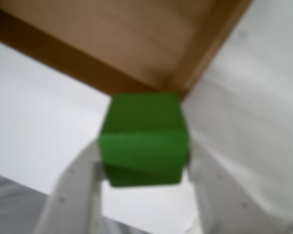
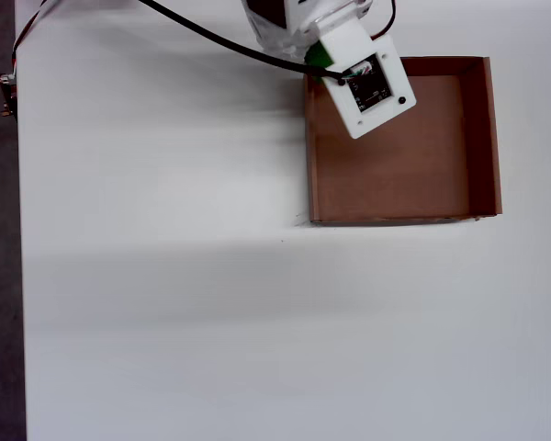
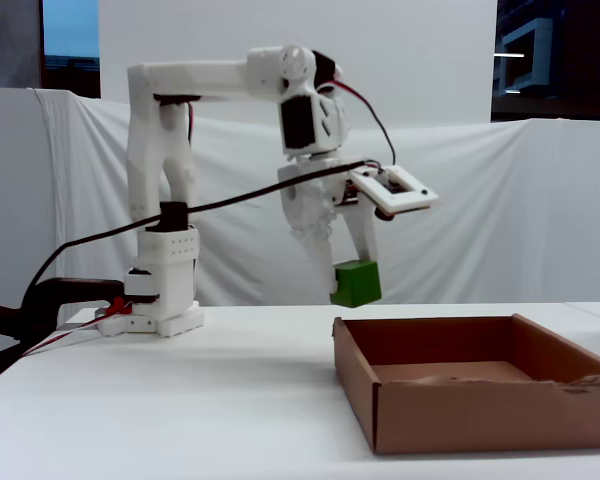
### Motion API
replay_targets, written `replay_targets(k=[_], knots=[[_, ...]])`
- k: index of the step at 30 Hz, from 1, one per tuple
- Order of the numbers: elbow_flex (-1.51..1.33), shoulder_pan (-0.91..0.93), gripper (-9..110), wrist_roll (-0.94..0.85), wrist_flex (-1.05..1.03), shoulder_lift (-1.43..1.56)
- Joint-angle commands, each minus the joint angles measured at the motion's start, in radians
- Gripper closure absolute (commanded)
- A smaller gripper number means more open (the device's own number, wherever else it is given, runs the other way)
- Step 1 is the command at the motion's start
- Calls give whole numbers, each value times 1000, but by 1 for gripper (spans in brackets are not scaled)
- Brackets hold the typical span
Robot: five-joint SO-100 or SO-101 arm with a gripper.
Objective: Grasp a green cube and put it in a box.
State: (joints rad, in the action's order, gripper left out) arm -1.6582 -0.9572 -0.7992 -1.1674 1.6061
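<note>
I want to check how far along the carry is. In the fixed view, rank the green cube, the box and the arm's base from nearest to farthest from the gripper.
1. The green cube: clamped in the gripper, in the air.
2. The box: on the table below and to the right, its far-left corner almost under the cube.
3. The arm's base: far left on the table.

Wrist view blurred, green cube (image 2: 320, 57) mostly hidden overhead

White table (image 2: 165, 303) bearing box (image 2: 477, 138), arm base (image 3: 165, 315)
</note>
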Motion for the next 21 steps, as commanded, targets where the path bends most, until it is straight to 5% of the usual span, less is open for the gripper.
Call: replay_targets(k=[1, 21], knots=[[84, -17, 86, -17, 9, -17], [341, 35, 86, -48, 21, -291]])
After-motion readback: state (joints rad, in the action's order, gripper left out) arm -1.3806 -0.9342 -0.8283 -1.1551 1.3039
